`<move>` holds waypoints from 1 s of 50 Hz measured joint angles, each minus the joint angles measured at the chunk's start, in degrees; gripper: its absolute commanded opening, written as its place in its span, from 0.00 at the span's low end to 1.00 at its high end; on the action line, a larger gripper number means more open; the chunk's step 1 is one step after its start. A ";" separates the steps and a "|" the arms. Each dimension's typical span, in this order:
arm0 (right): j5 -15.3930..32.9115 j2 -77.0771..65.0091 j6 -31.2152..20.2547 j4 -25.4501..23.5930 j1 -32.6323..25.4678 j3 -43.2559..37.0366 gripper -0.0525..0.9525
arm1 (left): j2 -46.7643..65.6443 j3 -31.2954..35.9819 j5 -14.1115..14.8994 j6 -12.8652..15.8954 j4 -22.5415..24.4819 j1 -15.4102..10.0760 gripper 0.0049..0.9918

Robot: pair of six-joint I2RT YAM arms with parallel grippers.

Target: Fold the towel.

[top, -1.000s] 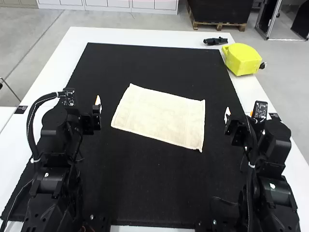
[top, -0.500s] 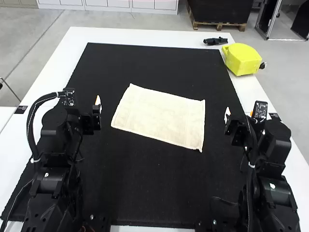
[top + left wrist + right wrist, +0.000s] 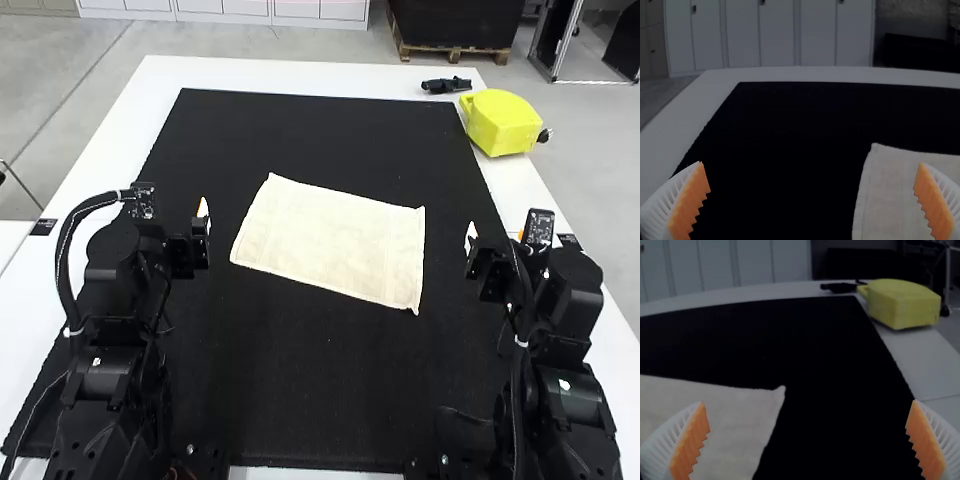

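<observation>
Lying spread on the black mat (image 3: 310,130), the cream towel (image 3: 332,242) sits between the left claw (image 3: 811,163) and right claw (image 3: 809,402) — both wide open, empty. The first fold seems due — each should likely lower and pinch a near corner.

The towel (image 3: 335,240) is plain cream (no pattern that I can see), the mat (image 3: 310,135) black, the surface (image 3: 165,80) white, and the boxy thing at far right (image 3: 500,122) bright yellow.
</observation>
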 measured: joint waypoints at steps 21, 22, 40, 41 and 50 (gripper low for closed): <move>0.00 0.00 0.00 0.00 0.00 0.00 0.96 | 0.02 -0.02 0.00 0.00 0.02 0.00 0.97; 0.00 0.00 0.00 0.00 0.00 0.00 0.96 | 0.00 0.00 0.00 0.02 0.00 0.02 0.97; 0.00 0.02 0.02 0.00 0.02 0.00 0.96 | 0.00 -0.02 0.02 0.22 0.04 0.02 0.97; 0.00 0.00 0.02 0.00 0.00 0.00 0.96 | 0.02 -0.02 0.00 0.26 0.04 0.02 0.97; 0.00 0.00 1.03 0.02 0.02 0.00 0.96 | 0.02 0.00 0.02 1.31 0.11 0.02 0.97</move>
